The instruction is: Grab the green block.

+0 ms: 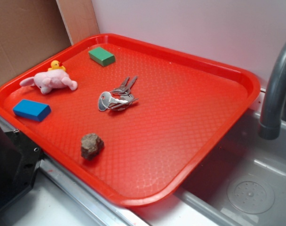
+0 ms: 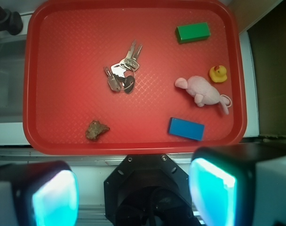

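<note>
The green block (image 1: 101,56) lies flat near the far left corner of the red tray (image 1: 190,94); in the wrist view the green block (image 2: 192,33) is at the upper right of the tray (image 2: 63,56). My gripper (image 2: 133,193) hangs high above the tray's near edge, far from the block. It is open, with its two cyan pads (image 2: 213,190) wide apart and nothing between them. The exterior view does not show the gripper.
Also on the tray: a blue block (image 1: 32,110), a pink plush toy (image 1: 50,81), a small yellow duck (image 1: 57,66), a bunch of keys (image 1: 118,95) and a brown rock (image 1: 91,145). A sink (image 1: 246,183) with a grey faucet (image 1: 274,89) lies to the right.
</note>
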`<state>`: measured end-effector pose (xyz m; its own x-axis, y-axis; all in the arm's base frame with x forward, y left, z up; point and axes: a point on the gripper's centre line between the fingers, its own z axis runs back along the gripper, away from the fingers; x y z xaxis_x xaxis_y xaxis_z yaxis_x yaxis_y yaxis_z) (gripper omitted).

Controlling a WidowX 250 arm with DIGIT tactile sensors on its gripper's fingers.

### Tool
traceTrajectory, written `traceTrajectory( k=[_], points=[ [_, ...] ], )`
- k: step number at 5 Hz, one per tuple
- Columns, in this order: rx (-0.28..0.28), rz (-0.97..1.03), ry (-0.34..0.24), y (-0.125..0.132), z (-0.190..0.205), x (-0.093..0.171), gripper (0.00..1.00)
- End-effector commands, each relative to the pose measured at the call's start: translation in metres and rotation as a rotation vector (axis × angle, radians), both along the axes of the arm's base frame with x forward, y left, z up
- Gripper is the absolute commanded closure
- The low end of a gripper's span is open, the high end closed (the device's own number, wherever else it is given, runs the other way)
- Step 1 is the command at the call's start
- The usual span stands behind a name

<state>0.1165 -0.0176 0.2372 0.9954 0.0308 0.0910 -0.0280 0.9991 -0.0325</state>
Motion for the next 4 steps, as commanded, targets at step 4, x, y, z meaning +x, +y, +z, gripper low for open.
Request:
traceTrajectory(
  k=[4],
  points=[
    [-0.181,0.539,-0.097,0.067,-0.074,0.096,0.00]
  ],
)
